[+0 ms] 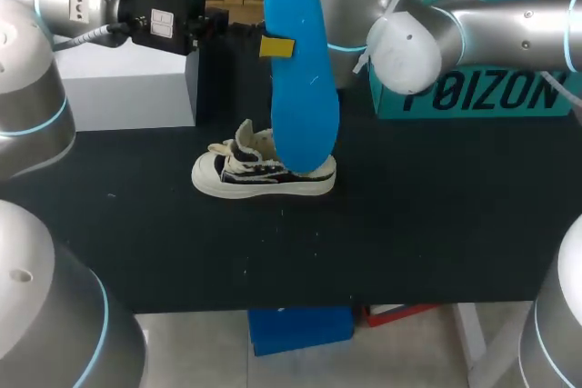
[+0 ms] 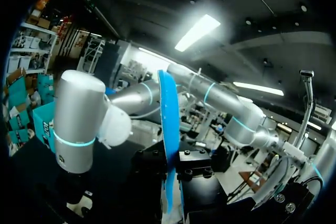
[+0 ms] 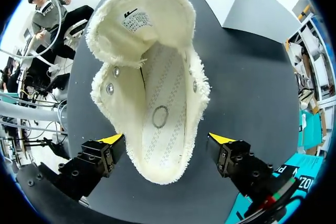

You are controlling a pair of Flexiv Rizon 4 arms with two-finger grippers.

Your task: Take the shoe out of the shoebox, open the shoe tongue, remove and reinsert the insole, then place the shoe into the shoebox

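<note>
Right gripper (image 3: 166, 138) spread wide astride the shoe (image 3: 152, 93), while left gripper (image 1: 277, 46) pinches the upright insole (image 1: 302, 97), its far finger hidden.

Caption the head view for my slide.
Left claw holds the blue insole upright over the shoe on the black table, teal shoebox behind.

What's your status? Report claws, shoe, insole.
Left claw shut on insole, raised over shoe. Right claw open astride heel. Shoe on table, tongue open.
</note>
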